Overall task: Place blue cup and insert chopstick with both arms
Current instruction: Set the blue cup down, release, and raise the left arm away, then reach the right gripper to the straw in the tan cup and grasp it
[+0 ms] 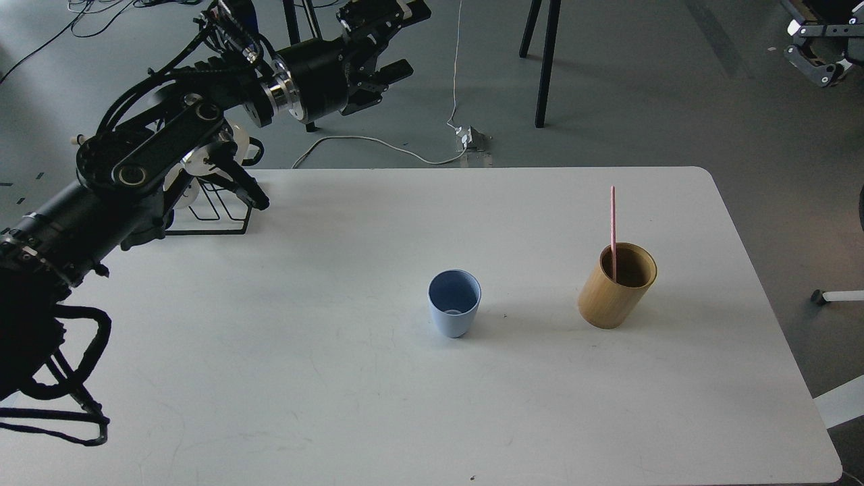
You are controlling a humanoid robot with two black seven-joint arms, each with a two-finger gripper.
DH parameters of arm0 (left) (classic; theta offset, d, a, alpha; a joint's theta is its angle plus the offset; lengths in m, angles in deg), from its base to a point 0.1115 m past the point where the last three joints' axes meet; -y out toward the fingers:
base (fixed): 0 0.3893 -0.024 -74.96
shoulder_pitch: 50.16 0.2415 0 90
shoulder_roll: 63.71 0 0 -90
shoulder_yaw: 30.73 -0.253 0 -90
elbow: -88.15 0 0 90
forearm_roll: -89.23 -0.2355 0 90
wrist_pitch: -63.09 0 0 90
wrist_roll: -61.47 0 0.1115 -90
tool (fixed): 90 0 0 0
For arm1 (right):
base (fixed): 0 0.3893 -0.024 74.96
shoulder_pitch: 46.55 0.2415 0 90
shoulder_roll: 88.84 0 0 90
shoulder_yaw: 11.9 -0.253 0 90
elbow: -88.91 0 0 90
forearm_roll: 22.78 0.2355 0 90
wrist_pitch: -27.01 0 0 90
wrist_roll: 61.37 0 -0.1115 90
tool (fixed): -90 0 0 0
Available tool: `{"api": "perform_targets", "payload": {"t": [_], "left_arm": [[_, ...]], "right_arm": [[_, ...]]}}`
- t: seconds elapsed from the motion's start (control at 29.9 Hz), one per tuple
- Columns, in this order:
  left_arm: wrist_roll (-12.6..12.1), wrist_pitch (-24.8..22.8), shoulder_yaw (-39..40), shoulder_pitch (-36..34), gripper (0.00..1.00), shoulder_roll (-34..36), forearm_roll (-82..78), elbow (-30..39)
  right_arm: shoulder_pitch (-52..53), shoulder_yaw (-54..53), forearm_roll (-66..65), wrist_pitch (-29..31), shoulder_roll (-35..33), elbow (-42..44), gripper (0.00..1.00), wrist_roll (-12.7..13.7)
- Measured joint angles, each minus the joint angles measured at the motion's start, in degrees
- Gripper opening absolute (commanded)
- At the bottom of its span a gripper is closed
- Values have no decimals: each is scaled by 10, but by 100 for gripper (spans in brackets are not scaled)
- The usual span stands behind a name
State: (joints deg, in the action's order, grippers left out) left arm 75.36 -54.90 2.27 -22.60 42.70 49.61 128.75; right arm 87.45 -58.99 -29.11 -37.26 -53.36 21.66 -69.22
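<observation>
The blue cup (454,304) stands upright and empty on the white table (337,378), a little left of centre. The pink chopstick (613,229) stands in the tan bamboo holder (615,287), to the right of the cup. My left gripper (385,64) is raised high over the floor behind the table's far left, far from the cup, open and empty. A black jointed part (810,37) at the top right edge looks like my right arm's end. It is cut off by the frame and its fingers cannot be told apart.
A black wire rack (216,202) with white mugs stands at the table's far left corner, mostly hidden behind my left arm. Chair legs (543,61) and cables (378,145) are on the floor beyond the far edge.
</observation>
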Motion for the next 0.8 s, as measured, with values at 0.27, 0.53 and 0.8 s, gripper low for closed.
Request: {"api": "perform_targets", "payload": {"t": [0.27,0.53,0.8], "left_arm": [[9,0,1,10,100,-37,316,-59],[9,0,55,52,100,-43,489,-63],[9,0,65,78,100,-47,523,-114]], "right_arm": [[4,28,-261,-70,-14,-124,99,-3],[34,97,-520,-136,-15,-156,99,-2],[66,214,-670,-156,-13,-159,98,-5]]}}
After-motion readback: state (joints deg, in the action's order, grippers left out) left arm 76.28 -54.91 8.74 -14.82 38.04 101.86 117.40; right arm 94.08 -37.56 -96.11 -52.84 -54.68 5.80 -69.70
